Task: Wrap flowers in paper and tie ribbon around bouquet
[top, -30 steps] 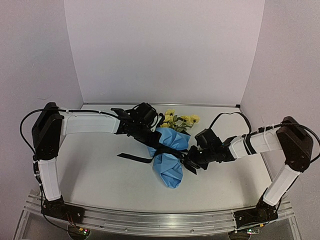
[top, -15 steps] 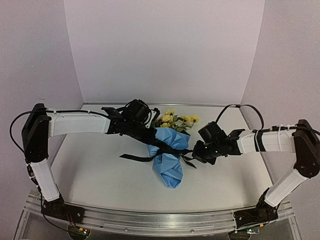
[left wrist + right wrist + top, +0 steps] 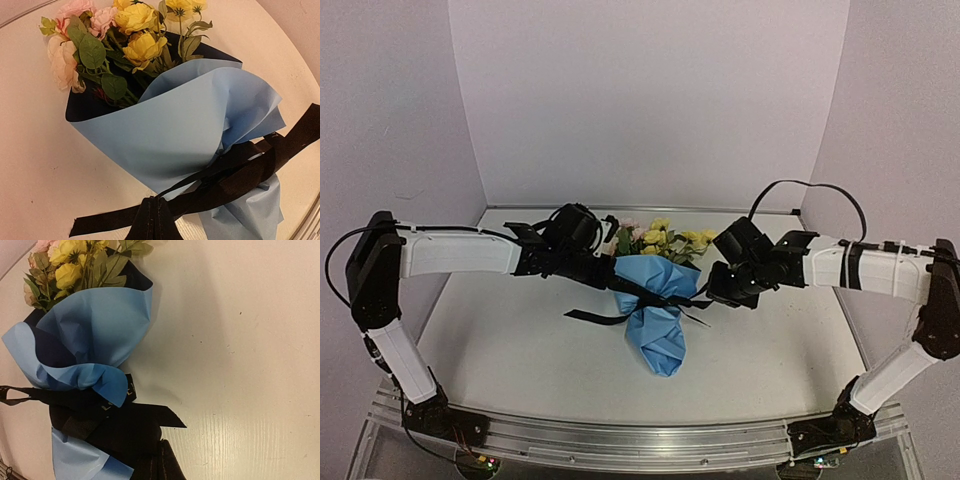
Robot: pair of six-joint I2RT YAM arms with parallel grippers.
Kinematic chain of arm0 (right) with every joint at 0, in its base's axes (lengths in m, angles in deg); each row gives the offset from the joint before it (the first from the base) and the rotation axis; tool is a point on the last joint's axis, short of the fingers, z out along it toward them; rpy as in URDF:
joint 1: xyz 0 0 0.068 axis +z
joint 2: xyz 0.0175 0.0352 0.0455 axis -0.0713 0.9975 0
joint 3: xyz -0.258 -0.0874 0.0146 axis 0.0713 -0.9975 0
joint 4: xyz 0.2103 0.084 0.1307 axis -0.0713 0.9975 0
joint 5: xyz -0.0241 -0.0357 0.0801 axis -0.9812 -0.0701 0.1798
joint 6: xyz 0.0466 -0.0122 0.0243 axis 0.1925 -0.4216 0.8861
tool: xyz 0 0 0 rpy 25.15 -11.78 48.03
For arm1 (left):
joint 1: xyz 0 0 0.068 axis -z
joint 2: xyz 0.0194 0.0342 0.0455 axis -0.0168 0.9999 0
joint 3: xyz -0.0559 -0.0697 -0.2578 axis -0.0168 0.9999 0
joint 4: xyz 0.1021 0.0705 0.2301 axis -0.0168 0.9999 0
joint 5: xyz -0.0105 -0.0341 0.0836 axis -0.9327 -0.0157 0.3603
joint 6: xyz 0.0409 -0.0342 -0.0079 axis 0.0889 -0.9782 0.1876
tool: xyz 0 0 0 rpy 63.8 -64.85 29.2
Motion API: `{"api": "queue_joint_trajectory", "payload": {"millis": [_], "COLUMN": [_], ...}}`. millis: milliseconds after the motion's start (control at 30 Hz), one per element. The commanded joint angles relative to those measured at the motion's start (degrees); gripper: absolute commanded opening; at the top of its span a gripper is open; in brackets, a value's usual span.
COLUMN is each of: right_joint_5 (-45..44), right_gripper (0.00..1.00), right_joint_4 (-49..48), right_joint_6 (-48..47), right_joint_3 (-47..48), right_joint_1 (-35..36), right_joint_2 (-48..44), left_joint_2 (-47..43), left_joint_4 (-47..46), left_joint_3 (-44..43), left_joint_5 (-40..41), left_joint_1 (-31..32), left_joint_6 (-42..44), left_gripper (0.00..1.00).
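Note:
The bouquet (image 3: 657, 315) lies mid-table, its light blue paper (image 3: 662, 340) wrapped as a cone and the yellow and pink flowers (image 3: 665, 240) pointing to the back. A black ribbon (image 3: 652, 298) crosses the cone's waist. My left gripper (image 3: 618, 285) is shut on the ribbon at the cone's left side, and my right gripper (image 3: 706, 293) is shut on it at the right. In the left wrist view the shut gripper (image 3: 155, 202) pinches the ribbon (image 3: 240, 170) under the paper (image 3: 185, 120). In the right wrist view the shut gripper (image 3: 161, 445) meets the ribbon (image 3: 130, 422) beside the paper (image 3: 100, 325).
One loose ribbon tail (image 3: 590, 317) lies flat on the white table (image 3: 520, 350) left of the cone. Purple walls close off the back and both sides. A metal rail (image 3: 620, 445) runs along the near edge.
Both grippers have drawn apart, the left one leftward and the right one rightward and back. The right gripper has shut on the ribbon, which now runs tighter across the cone.

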Motion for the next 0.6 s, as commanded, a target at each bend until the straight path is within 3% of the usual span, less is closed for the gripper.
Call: {"api": "queue_joint_trajectory", "payload": {"millis": [0, 567], "right_joint_5": [-3.4, -9.4], "right_gripper": [0.00, 0.00], "right_joint_4": [5.6, 13.6], "right_joint_6": [-3.6, -4.2], "right_joint_3": [6.1, 11.3], "right_joint_1": [0.6, -0.8], "right_joint_2": [1.6, 6.0], "left_joint_2": [-3.6, -3.5], "left_joint_4": [-4.3, -8.4], "left_joint_3": [1.9, 6.4], "left_joint_5": [0.0, -4.2], "left_joint_1": [-1.1, -4.7], "left_joint_6": [-1.6, -4.2], "left_gripper": [0.00, 0.00]}}
